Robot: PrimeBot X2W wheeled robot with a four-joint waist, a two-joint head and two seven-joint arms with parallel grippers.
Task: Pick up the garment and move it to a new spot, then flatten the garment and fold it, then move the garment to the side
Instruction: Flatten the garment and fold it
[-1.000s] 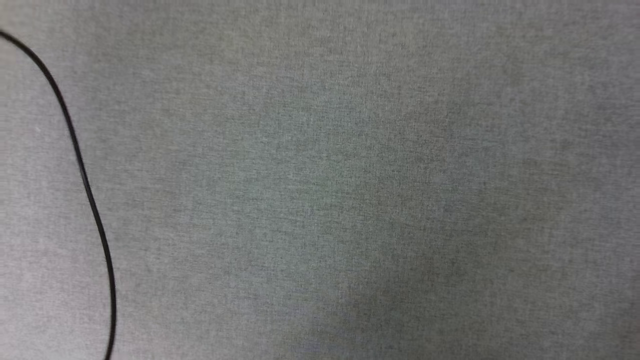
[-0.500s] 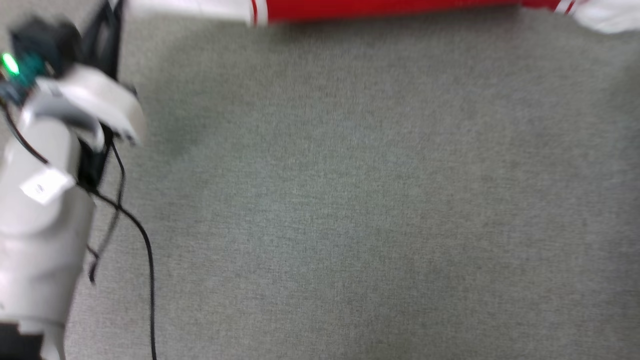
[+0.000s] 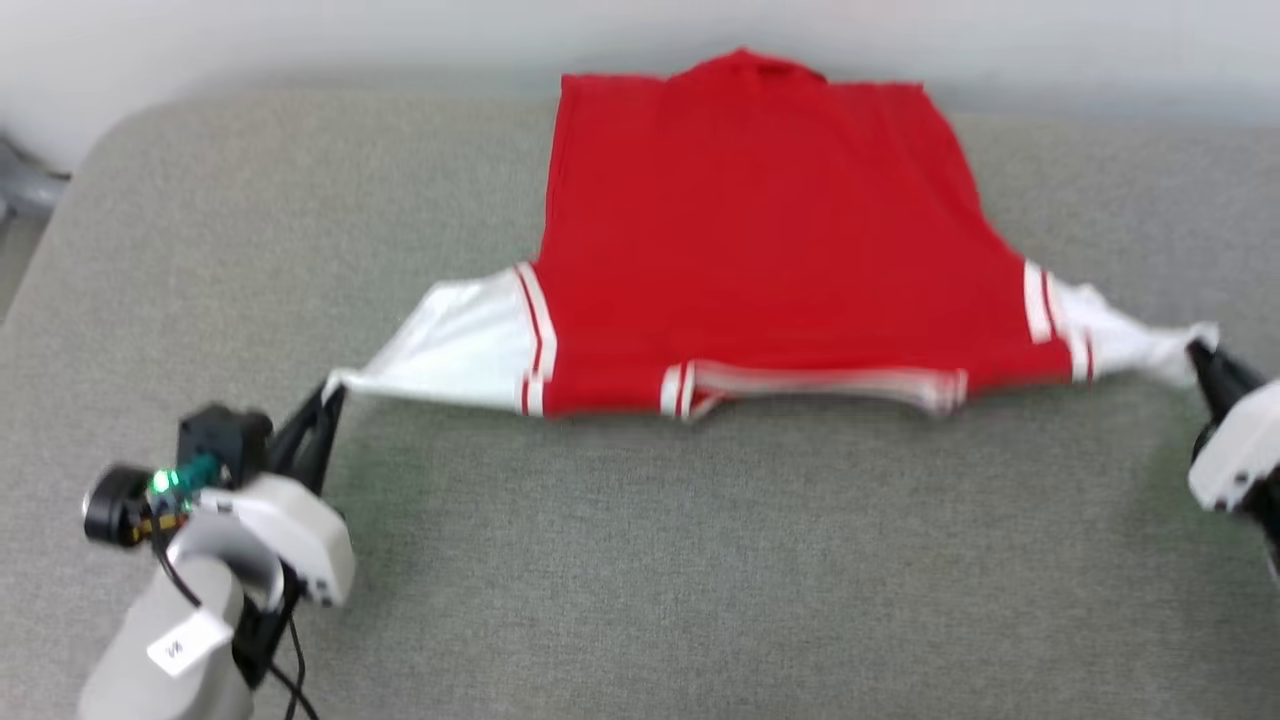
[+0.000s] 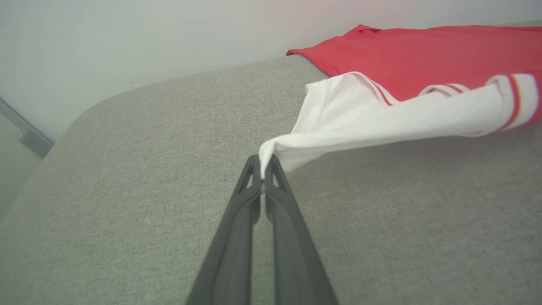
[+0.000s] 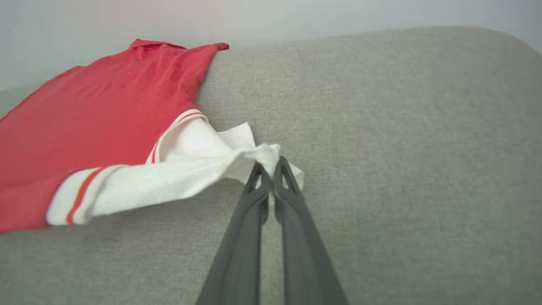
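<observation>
The garment (image 3: pixel 760 240) is a red jersey with white sleeves and striped trim, stretched across the grey table (image 3: pixel 650 560) with its plain red side up. Its far part lies on the cloth and its near edge is lifted. My left gripper (image 3: pixel 332 392) is shut on the tip of the white sleeve at the left; the same pinch is seen along my left gripper (image 4: pixel 263 163) where it holds the garment (image 4: pixel 381 114). My right gripper (image 3: pixel 1195 352) is shut on the other sleeve's tip at the right, and my right gripper (image 5: pixel 271 165) pinches the bunched white cloth of the garment (image 5: pixel 106 123).
A pale wall (image 3: pixel 300 40) runs behind the table's far edge. The table's rounded far-left corner (image 3: pixel 130 115) is near a grey fitting (image 3: pixel 25 185). A black cable (image 3: pixel 290 660) hangs by my left forearm. Bare grey cloth lies in front of the garment.
The head camera has swung up from bare table cloth, so the whole garment and both grippers have come into view. My grippers have carried the garment across and lowered it.
</observation>
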